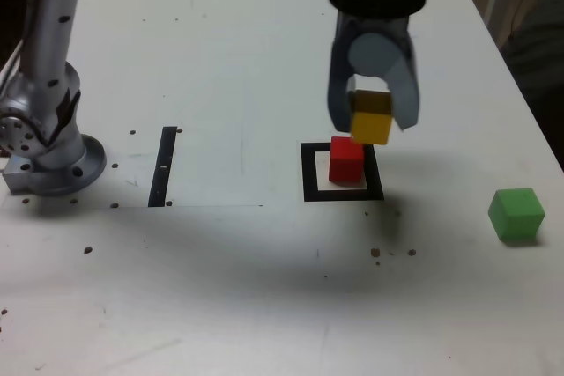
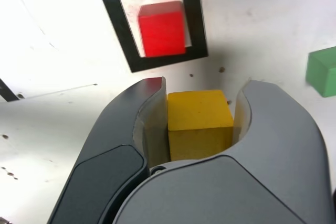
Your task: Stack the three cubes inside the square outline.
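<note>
Now, red cube (image 1: 346, 159) in square outline (image 1: 309, 173) (yellow cube (image 1: 371, 118) w/ gripper (image 1: 374, 114))

Arm (image 1: 44, 68) is silver-grey metal with small dark screw holes, round flanged base (image 1: 53, 169); gripper (image 1: 372, 121) has chunky dark blue-grey curved fingers (image 2: 115, 145), paler inner liners, black ribbed collar on top.

red cube (image 1: 346, 160): yours, inside the square outline (image 1: 310, 173)
yellow cube (image 1: 371, 118): lifted, just above red
green cube (image 1: 516, 214): well apart, exterior view's right
</note>
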